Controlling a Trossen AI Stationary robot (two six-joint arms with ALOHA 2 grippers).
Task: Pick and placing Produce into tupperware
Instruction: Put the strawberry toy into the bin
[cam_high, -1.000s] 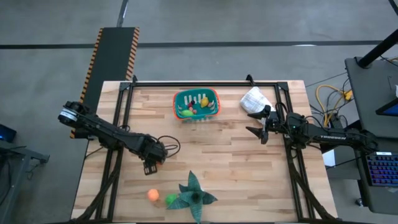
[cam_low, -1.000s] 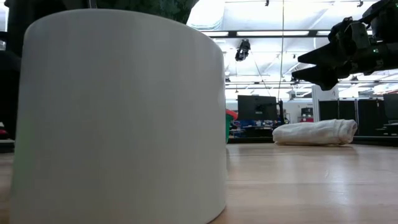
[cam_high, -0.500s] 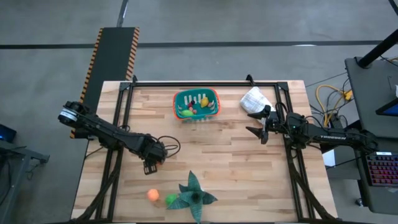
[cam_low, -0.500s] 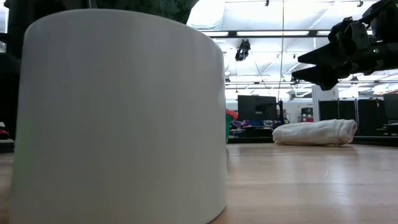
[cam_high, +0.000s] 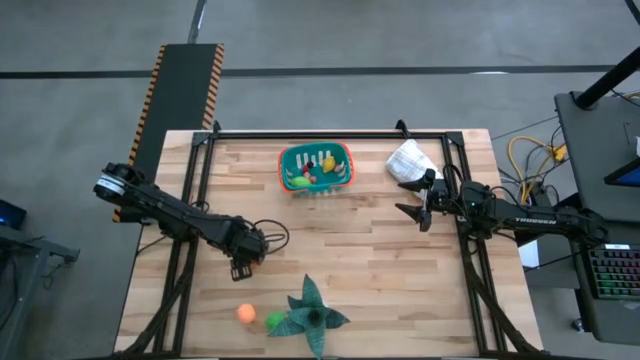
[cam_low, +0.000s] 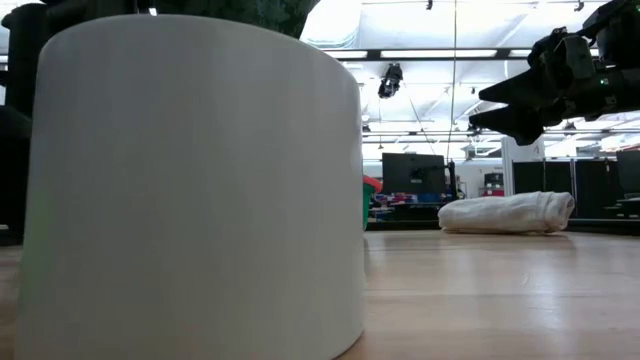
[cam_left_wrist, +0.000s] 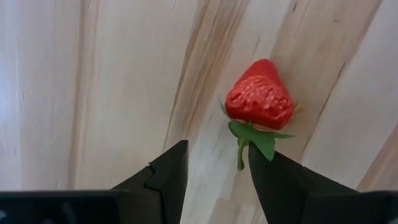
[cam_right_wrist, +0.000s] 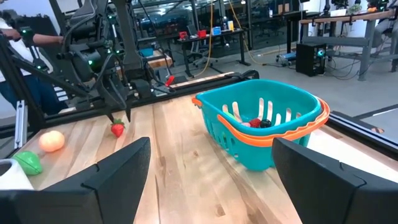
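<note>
A red toy strawberry (cam_left_wrist: 260, 99) with a green stem lies on the wood at the table's left middle. My left gripper (cam_left_wrist: 214, 171) (cam_high: 243, 264) hangs open just above it, fingers on either side of the stem end; I see no touch. An orange ball (cam_high: 246, 313) and a green piece (cam_high: 275, 320) lie near the table's near edge. The teal tub (cam_high: 317, 166) with an orange-red rim stands at the far middle and holds several pieces. My right gripper (cam_high: 415, 198) (cam_right_wrist: 211, 180) waits open, raised, right of the tub.
A dark green star-shaped leafy thing (cam_high: 313, 314) lies beside the green piece. A folded white cloth (cam_high: 408, 160) lies at the far right. A white cylinder (cam_low: 190, 180) fills much of the low view. Bare wood lies across the table's middle (cam_high: 340, 240).
In the low view the left arm's dark shape at the picture's left edge has come down and now covers a red spot that showed there. The high view shows no shift of either arm or of any thing.
</note>
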